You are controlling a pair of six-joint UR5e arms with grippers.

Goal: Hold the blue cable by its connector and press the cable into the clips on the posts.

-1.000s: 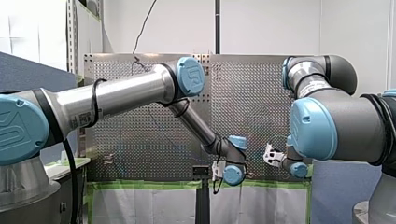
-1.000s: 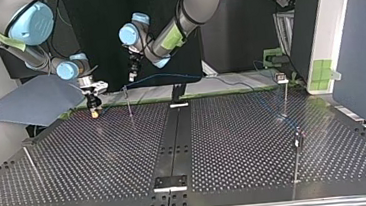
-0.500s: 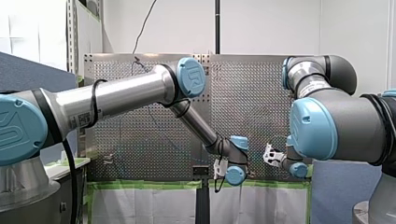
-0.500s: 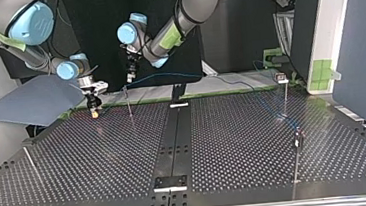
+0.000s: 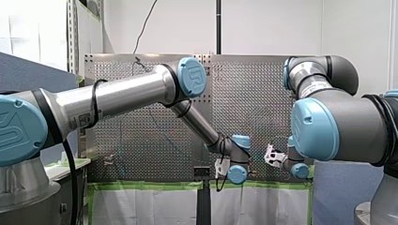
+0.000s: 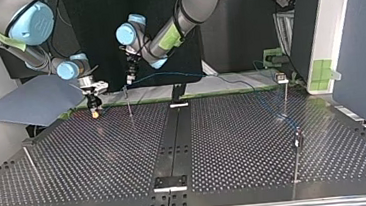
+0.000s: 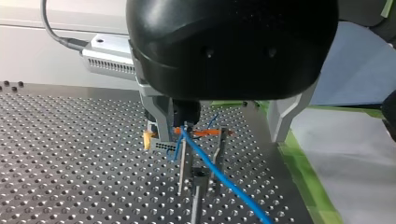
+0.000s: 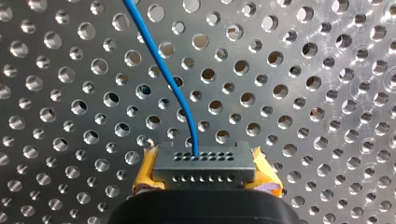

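Observation:
The grey connector (image 8: 205, 164) sits clamped between the yellow pads (image 8: 144, 181) of my right gripper (image 8: 205, 183), which is shut on it low over the perforated table (image 6: 100, 155). The thin blue cable (image 8: 163, 70) leaves the connector and runs away across the plate. In the top view my right gripper (image 6: 93, 109) is at the far left. The cable (image 6: 168, 74) rises past a thin post (image 6: 128, 101) and trails toward the posts at the right (image 6: 285, 96). My left gripper (image 6: 129, 78) hovers just above that first post, fingers open, with the cable (image 7: 219, 179) passing between them.
Another post (image 6: 297, 155) stands at the top view's near right, and a thin rod (image 6: 31, 166) at its near left. A blue-grey board (image 6: 35, 101) leans at the far left. A black rail (image 6: 172, 144) runs down the table's middle.
My left gripper has drifted slightly toward the top view's left, staying over the first post. My right gripper and the connector have not moved.

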